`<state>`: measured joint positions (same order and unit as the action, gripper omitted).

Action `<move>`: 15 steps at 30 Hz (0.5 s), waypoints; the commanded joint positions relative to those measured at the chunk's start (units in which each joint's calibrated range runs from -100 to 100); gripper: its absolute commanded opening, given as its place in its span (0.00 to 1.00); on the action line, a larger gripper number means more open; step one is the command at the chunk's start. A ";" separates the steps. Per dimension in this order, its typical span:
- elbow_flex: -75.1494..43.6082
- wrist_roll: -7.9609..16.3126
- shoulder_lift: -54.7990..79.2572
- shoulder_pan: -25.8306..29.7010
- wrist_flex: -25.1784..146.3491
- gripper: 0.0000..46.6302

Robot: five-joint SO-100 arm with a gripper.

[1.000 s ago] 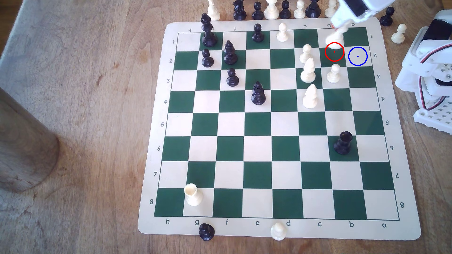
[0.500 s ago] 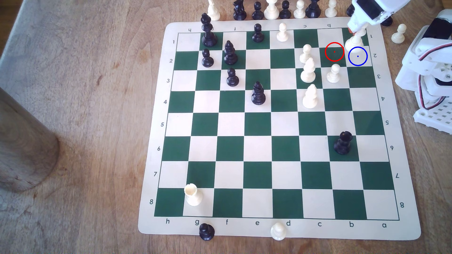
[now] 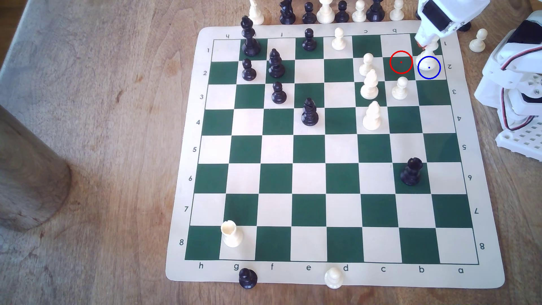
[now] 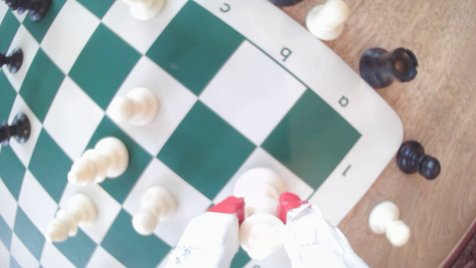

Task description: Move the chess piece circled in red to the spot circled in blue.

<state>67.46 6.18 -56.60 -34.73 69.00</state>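
Note:
My gripper [image 3: 426,44] is shut on the cream king [image 3: 424,58], holding it by its upper body near the board's far corner on the exterior view's right. The king's round base overlaps the far edge of the spot circled in blue [image 3: 433,72], a cream square. I cannot tell whether the base touches the mat. The red-circled dark green square [image 3: 401,62] is bare. In the wrist view the red-tipped gripper [image 4: 260,206] clamps the king [image 4: 260,180] from both sides over a cream square.
A cream pawn [image 3: 400,88] stands just nearer than the red circle, with two cream bishops [image 3: 369,85] and another pawn [image 3: 366,64] to its left. Captured pieces line the mat's far edge [image 3: 352,13]. The arm's white base [image 3: 522,93] stands off the mat's right side.
The gripper carried the king rightward off the red-circled square, then lowered it toward the blue circle. Nothing else on the board moved.

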 commanded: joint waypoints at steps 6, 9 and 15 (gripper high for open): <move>0.35 -0.44 0.83 -0.81 -0.95 0.00; 0.44 -0.39 0.74 -0.81 -1.11 0.00; 0.53 -0.59 1.00 -0.81 -0.78 0.18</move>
<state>68.46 5.89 -55.84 -35.40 68.69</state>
